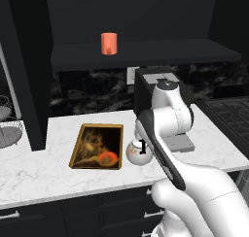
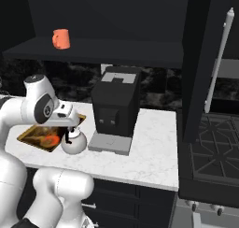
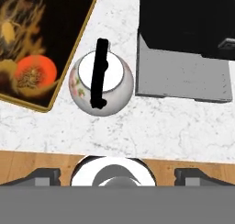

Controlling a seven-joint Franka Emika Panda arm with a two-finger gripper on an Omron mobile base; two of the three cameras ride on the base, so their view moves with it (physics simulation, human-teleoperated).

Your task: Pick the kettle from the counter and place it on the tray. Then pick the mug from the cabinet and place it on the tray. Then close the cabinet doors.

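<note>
The small white kettle (image 3: 102, 80) with a black arched handle stands on the marble counter (image 1: 44, 170), just right of the tray (image 3: 86, 31). My gripper (image 3: 118, 175) hovers straight above the kettle, open, with nothing between its fingers. In the side views the kettle (image 1: 136, 153) (image 2: 73, 143) sits below my hand, beside the tray (image 1: 77, 151) (image 2: 29, 139), which has an orange round mark inside. The salmon mug (image 1: 109, 43) (image 2: 61, 39) stands on the shelf of the black cabinet (image 1: 155, 54). The cabinet doors (image 1: 29, 71) (image 2: 203, 59) stand open at either side.
A large black boxy machine (image 2: 115, 103) (image 3: 188, 21) on a grey base stands close to the kettle's right. A stove (image 2: 210, 150) lies further right. Wire baskets (image 1: 7, 129) sit at the far left. Black drawers (image 1: 121, 207) run under the counter.
</note>
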